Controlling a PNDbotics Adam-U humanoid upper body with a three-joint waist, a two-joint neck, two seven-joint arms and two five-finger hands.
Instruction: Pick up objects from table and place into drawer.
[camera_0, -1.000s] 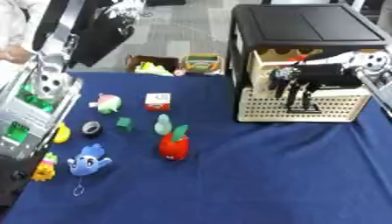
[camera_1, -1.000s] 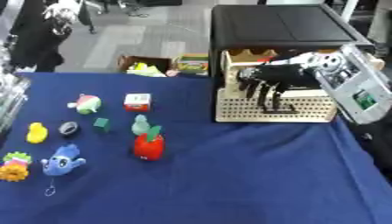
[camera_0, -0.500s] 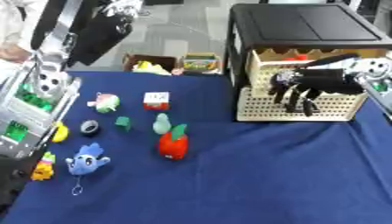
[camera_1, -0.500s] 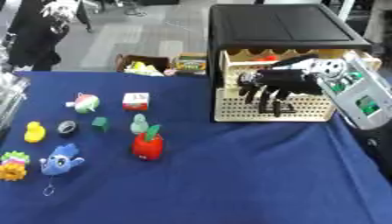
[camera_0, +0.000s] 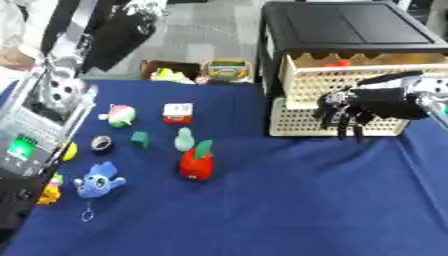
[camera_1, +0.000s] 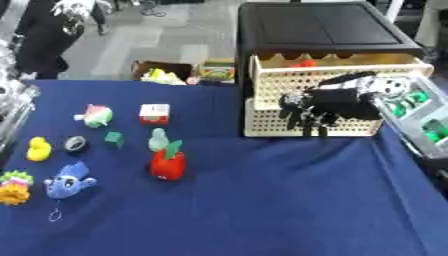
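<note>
A black cabinet (camera_0: 350, 27) stands at the back right with beige perforated drawers; the upper drawer (camera_1: 341, 72) is pulled out and shows something red-orange inside. My right hand (camera_0: 354, 107) hangs in front of the drawer fronts, fingers pointing down and relaxed, holding nothing. On the blue cloth to the left lie a red apple toy (camera_0: 197, 164), a pale green figure (camera_0: 183, 139), a small green cube (camera_0: 139, 138), a red-and-white box (camera_0: 178, 112), a green-pink ball (camera_0: 120, 115), a dark ring (camera_0: 101, 143), a blue plush (camera_0: 96, 183) and a yellow duck (camera_1: 38, 148). My left arm (camera_0: 39, 125) shows at the left edge, its hand unclear.
A colourful toy (camera_1: 13, 186) lies at the table's left edge. Two small boxes (camera_0: 226, 70) sit beyond the far edge. My right forearm (camera_1: 420, 117) lies beside the drawers on the right. The blue cloth (camera_0: 289, 200) stretches in front.
My right hand has sunk slightly in front of the drawers, its fingers now hanging lower. The toys on the cloth have not moved.
</note>
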